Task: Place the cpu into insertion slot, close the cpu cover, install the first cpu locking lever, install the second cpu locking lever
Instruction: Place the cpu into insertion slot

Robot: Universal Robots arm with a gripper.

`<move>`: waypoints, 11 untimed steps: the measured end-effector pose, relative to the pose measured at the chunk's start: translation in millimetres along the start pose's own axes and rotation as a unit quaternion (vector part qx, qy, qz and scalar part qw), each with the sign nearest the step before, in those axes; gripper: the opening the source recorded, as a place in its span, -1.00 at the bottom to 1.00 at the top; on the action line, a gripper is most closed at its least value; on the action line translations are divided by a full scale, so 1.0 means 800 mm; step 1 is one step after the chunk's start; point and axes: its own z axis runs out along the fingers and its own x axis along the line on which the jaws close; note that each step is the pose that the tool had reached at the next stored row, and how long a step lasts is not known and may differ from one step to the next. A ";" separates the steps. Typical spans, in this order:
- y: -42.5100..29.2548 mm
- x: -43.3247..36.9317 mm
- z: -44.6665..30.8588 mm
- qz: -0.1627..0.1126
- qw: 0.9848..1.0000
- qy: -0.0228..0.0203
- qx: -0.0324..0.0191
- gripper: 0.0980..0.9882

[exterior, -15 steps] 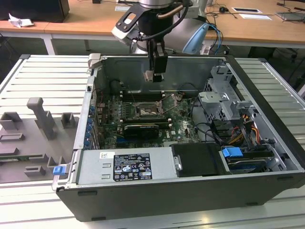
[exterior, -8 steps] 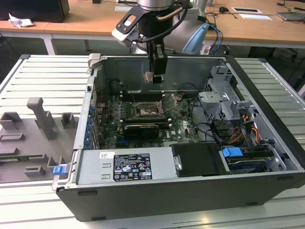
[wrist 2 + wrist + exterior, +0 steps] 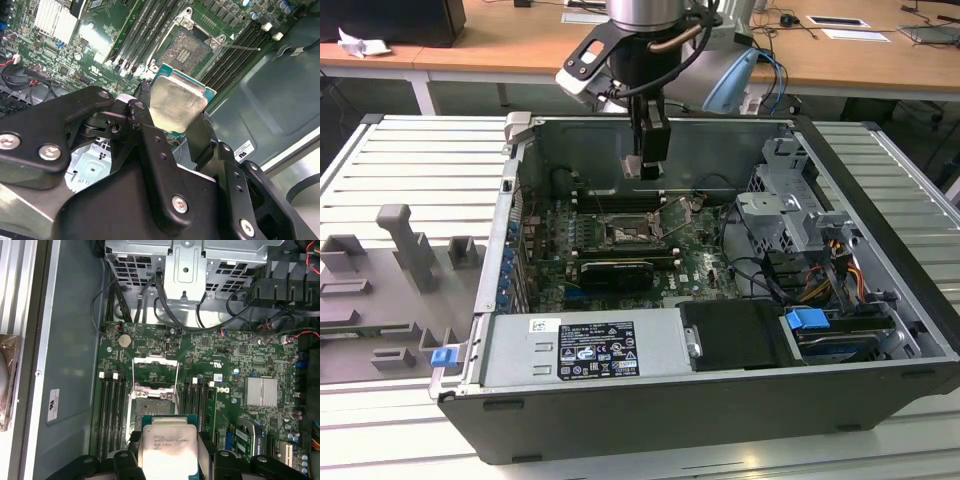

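clenching cpu (image 3: 167,445) in gripper (image 3: 172,120), hovering near open insertion slot (image 3: 150,402); cpu cover (image 3: 155,371) raised; placing step underway, needing square alignment.

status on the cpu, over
Gripper shut on the cpu, held above the board. Insertion slot bare, cpu not yet seated. Cpu cover stands open, nothing over the slot.

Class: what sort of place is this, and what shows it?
Probably a robotics lab or workshop: an open computer case lies on a slatted metal bench, wooden desks stand behind, and the hand holds the cpu.
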 end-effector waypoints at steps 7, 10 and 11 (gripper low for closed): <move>-0.0013 0.000 0.0053 0.013 1.000 -0.001 0.000 -0.03; -0.0041 0.001 0.0150 0.012 1.000 -0.001 -0.001 -0.03; -0.0047 0.001 0.0164 0.012 1.000 -0.001 -0.001 -0.03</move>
